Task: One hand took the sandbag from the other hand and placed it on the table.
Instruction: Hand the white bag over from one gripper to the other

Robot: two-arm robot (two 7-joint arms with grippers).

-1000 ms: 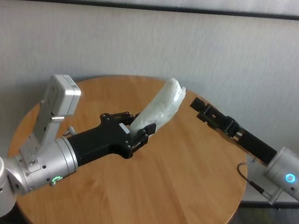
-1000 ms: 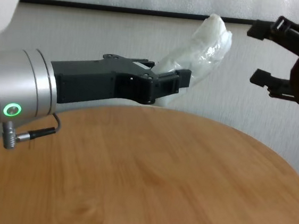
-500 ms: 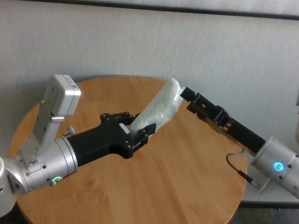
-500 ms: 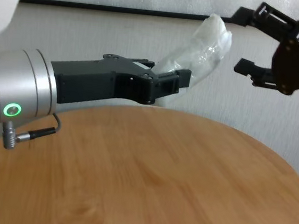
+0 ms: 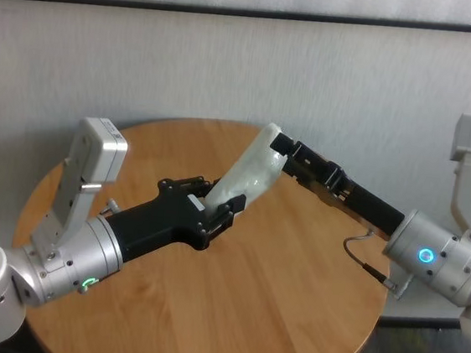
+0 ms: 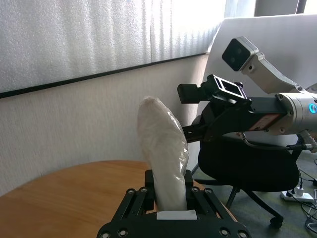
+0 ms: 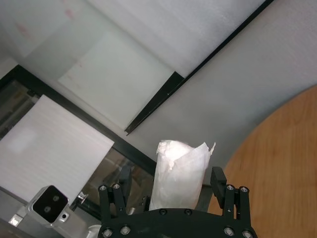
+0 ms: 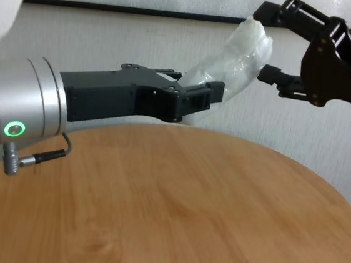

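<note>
Handover grasp: right black stickered gripper [image 8: 266,47], jaws wide, straddles small white crinkled sandbag [image 8: 233,59] tip; left green-lit gripper [image 5: 215,212] clamps its base. Close squarely before left releases.

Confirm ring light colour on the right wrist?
Blue ring light on the silver wrist behind the right gripper; head view shows it best.

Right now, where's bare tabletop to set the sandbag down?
Bare wood on the table below the left tool and toward the near edge. Crowded above: the right tool, open, straddles the sandbag tip.
</note>
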